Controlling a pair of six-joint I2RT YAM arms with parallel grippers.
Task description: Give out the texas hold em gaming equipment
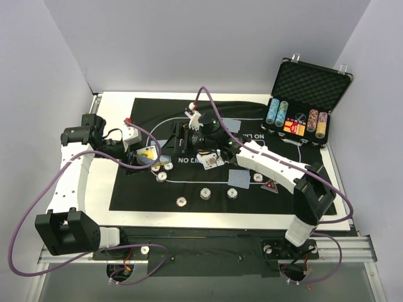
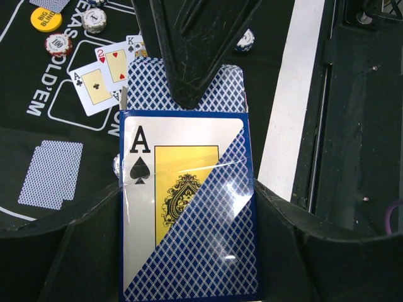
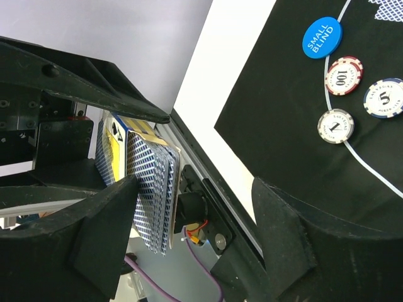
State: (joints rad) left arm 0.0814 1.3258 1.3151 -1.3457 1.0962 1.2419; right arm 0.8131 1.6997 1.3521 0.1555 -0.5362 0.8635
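Observation:
My left gripper (image 1: 150,155) (image 2: 189,251) is shut on a blue card box (image 2: 189,214) with an ace of spades on its face. Blue-backed cards (image 2: 217,85) stick out of its top. My right gripper (image 1: 171,146) (image 3: 195,226) is open, and one of its fingers (image 3: 107,233) lies beside the same deck (image 3: 148,189). On the mat lie face-up cards (image 2: 104,75), a face-down pair (image 2: 50,173), a yellow big blind disc (image 2: 46,19), a blue small blind disc (image 3: 322,37), chips (image 3: 344,75) and a red triangle marker (image 1: 271,186).
The black mat (image 1: 145,195) covers the white table. An open black case (image 1: 312,82) with tall chip columns (image 1: 296,118) stands at the back right. Three chips (image 1: 205,194) sit in a row near the mat's front edge. Purple cables run along both arms.

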